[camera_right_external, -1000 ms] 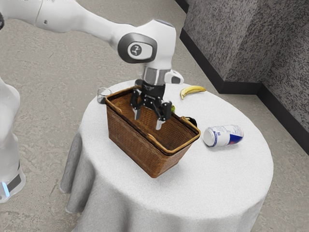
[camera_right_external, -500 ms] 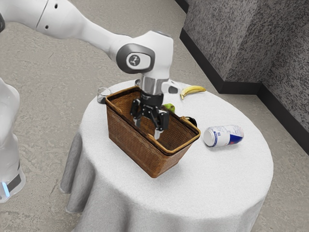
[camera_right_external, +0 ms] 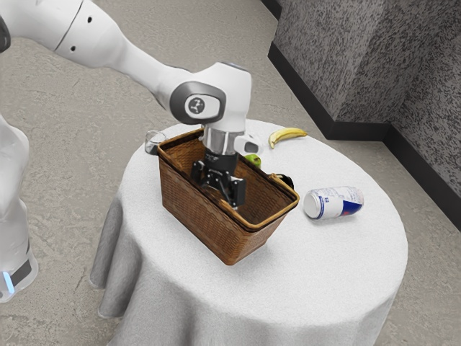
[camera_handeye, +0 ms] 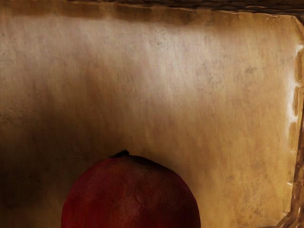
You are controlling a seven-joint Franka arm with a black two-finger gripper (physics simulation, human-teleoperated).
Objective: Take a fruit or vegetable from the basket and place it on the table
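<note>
In the exterior view my gripper (camera_right_external: pixel 218 184) is down inside the brown wicker basket (camera_right_external: pixel 194 218), its two fingers wide apart and their tips mostly hidden by the near wall. A round, dark red fruit with a small dark stem (camera_handeye: pixel 130 194) lies on the basket's tan floor (camera_handeye: pixel 209 104) in the wrist view, just under the hand. I cannot see either finger touching it.
Past the basket's far side are a green fruit (camera_right_external: pixel 252 161), a dark object (camera_right_external: pixel 287 179) and a banana (camera_right_external: pixel 288 135). A can (camera_right_external: pixel 333 202) lies at the exterior view's right, and a glass (camera_right_external: pixel 154 141) stands beside the basket's left end on the white table (camera_right_external: pixel 317 270).
My hand has moved down into the basket and slightly toward the exterior view's left, and the green fruit has come into fuller view. The basket and the things around it have stayed still.
</note>
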